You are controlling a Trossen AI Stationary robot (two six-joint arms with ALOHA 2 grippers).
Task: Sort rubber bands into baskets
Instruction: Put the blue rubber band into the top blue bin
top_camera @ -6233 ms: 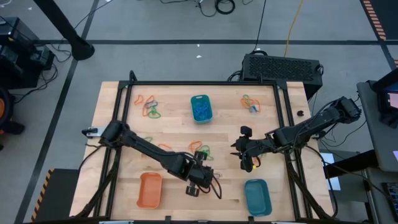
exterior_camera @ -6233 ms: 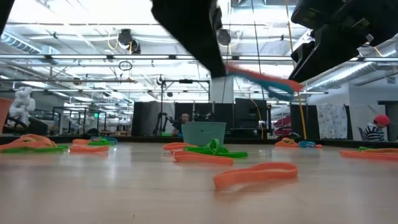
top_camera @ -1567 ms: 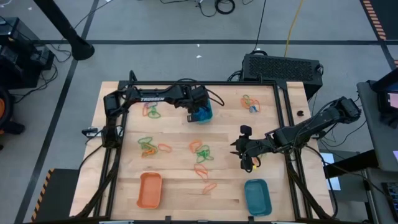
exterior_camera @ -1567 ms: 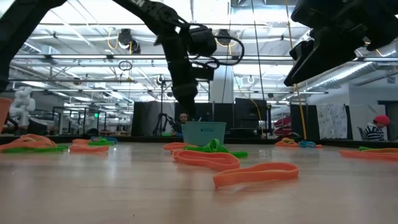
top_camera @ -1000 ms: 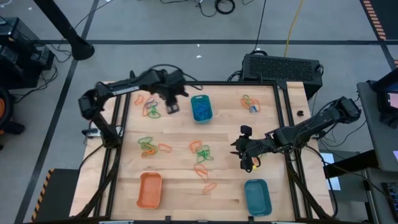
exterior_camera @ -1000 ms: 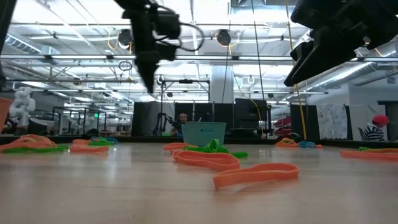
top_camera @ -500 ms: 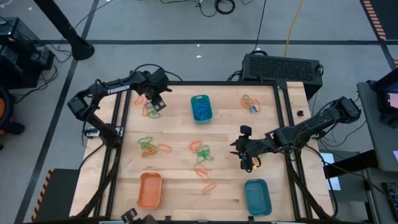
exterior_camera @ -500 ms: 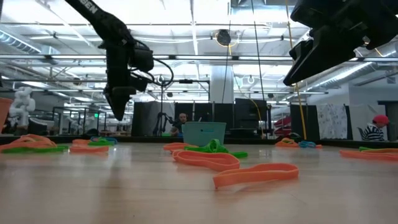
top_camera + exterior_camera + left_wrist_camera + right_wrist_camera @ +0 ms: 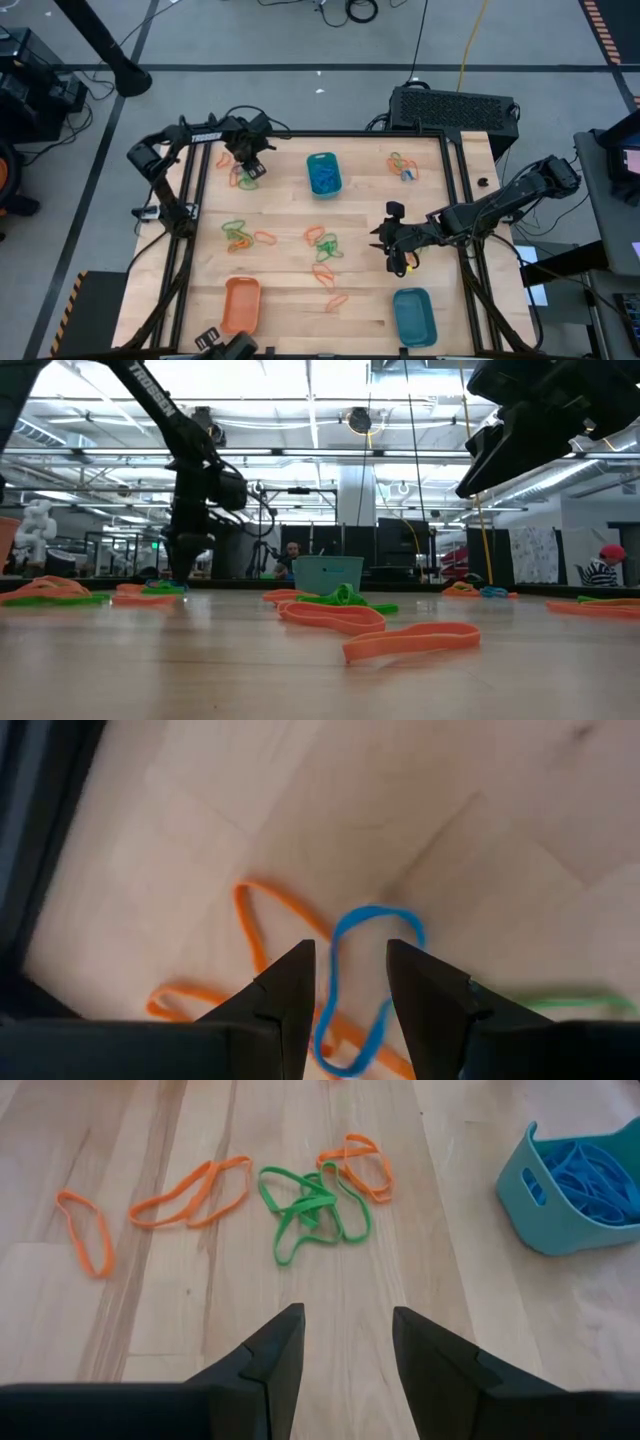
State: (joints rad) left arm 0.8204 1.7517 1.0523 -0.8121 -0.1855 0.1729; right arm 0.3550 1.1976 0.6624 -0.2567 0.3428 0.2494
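Wooden counter [image 9: 290, 290], seen from above: the left end effector [image 9: 246, 163] hangs over rubber bands [image 9: 243, 176] at the far left corner, and the right end effector [image 9: 383, 239] hovers mid-counter; a teal basket [image 9: 322, 173] holds blue bands. Left wrist view: open fingers [image 9: 290, 990] straddle a blue band [image 9: 350, 982] lying beside orange ones. Right wrist view: open fingers [image 9: 276, 1348] above bare wood, near green and orange bands [image 9: 315, 1200].

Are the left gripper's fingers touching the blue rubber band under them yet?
Cannot tell. In the left wrist view the blue rubber band runs between the open fingers, but no gap or contact shows plainly.
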